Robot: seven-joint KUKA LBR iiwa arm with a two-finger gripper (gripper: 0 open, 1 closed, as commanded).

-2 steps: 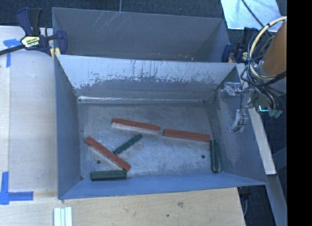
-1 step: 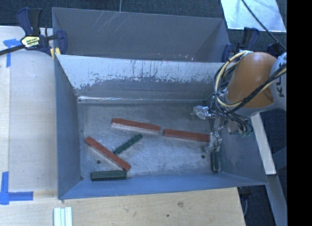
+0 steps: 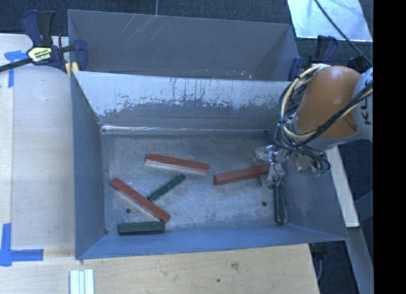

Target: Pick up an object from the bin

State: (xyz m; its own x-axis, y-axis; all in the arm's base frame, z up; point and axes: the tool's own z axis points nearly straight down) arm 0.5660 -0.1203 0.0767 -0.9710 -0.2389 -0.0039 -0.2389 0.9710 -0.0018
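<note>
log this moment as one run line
gripper low, right side of bin | at right end of red-brown stick lying on floor | dark green stick just below | other sticks to left

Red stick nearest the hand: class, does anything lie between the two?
Nothing visible does. The hand is at the right end of the red stick; a dark green stick lies beside it, not between.

A rounded orange cover (image 3: 331, 99) looks smooth and glossy; black, yellow and white cables (image 3: 290, 112) loop beside it down to a small metal gripper (image 3: 273, 163).
</note>
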